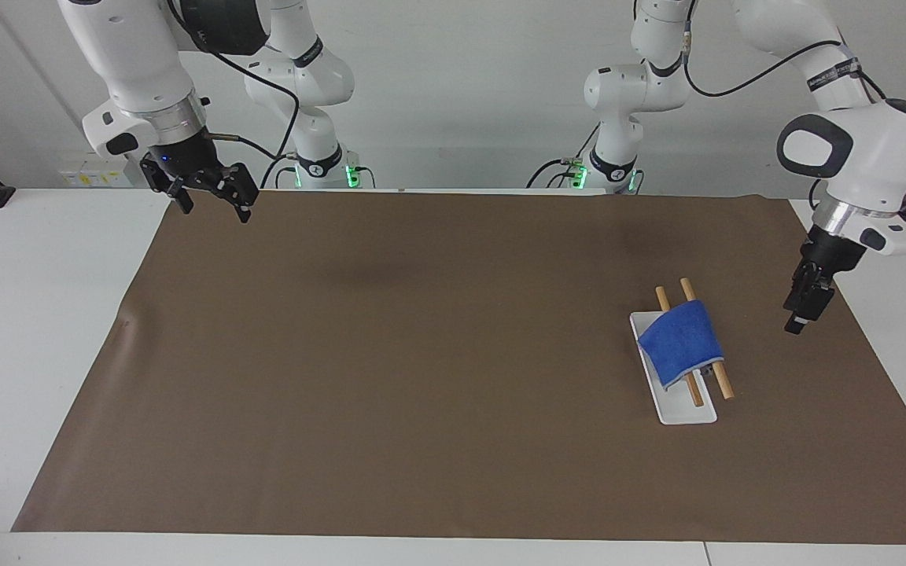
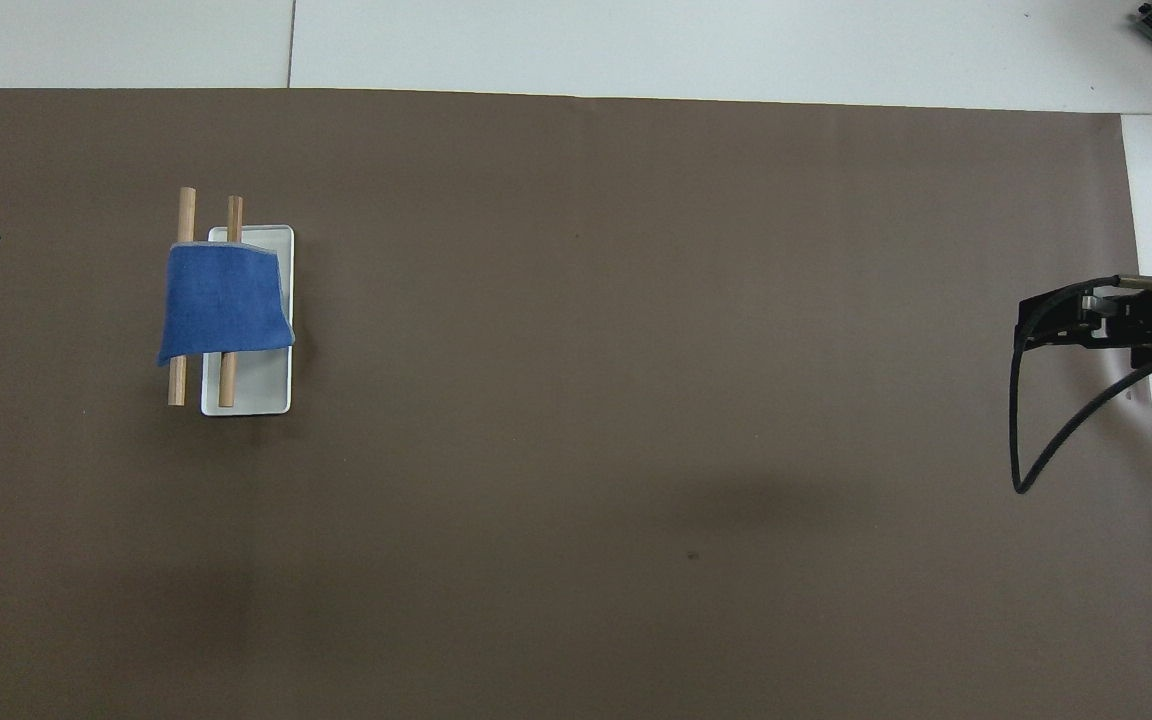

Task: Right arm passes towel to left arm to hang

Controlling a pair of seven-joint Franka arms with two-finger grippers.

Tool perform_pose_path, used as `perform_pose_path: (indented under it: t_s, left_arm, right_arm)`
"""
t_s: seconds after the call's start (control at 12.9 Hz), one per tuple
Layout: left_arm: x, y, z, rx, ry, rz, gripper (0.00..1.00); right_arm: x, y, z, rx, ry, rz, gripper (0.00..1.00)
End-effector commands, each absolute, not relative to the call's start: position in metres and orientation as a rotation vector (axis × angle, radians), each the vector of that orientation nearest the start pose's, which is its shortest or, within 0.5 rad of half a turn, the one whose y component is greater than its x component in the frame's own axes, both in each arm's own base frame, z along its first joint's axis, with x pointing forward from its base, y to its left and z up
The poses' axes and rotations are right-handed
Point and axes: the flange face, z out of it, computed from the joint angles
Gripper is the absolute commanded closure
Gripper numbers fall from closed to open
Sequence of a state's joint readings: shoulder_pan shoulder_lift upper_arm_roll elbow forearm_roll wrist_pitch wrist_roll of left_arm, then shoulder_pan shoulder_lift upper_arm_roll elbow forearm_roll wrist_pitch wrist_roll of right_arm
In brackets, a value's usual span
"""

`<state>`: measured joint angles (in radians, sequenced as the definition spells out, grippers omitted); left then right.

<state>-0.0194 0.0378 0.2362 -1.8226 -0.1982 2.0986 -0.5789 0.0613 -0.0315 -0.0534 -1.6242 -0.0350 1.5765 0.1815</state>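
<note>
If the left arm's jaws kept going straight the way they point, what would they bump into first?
Probably the brown mat. The left gripper points down and slightly toward the towel on its wooden rods, but hangs apart from it, so it likely meets bare mat beside the rack. Depth is unclear.
</note>
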Motion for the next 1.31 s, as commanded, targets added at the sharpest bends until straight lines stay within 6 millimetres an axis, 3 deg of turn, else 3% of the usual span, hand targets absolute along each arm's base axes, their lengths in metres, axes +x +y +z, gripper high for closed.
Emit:
perform_pose_path:
  t_s: [0.0, 0.31, 0.46, 0.69, 0.93, 1.24]
  left_arm:
    - [0.573, 0.122, 0.552, -3.059, -1.255, -0.257, 0.21]
    - [0.555, 0.118, 0.596, -3.078, -0.947, -0.182, 0.19]
    - [0.549, 0.111, 0.619, -3.107, -0.816, -0.137, 0.13]
    - [0.546, 0.065, 0.646, -3.088, -0.637, -0.129, 0.08]
    - [0.543, 0.031, 0.656, -3.081, -0.528, -0.157, 0.04]
    - [0.537, 0.01, 0.661, -3.101, -0.355, -0.145, 0.04]
  right_arm:
    - [0.539, -0.002, 0.617, -3.144, 0.239, 0.018, 0.0]
    - [0.539, -0.002, 0.617, -3.144, 0.239, 0.018, 0.0]
    - [0.538, -0.002, 0.616, -3.145, 0.239, 0.03, 0.0]
    - [0.538, -0.002, 0.616, -3.146, 0.236, 0.03, 0.0]
    - [0.538, -0.002, 0.617, -3.145, 0.236, 0.03, 0.0]
    - [0.538, -0.002, 0.616, -3.145, 0.234, 0.033, 0.0]
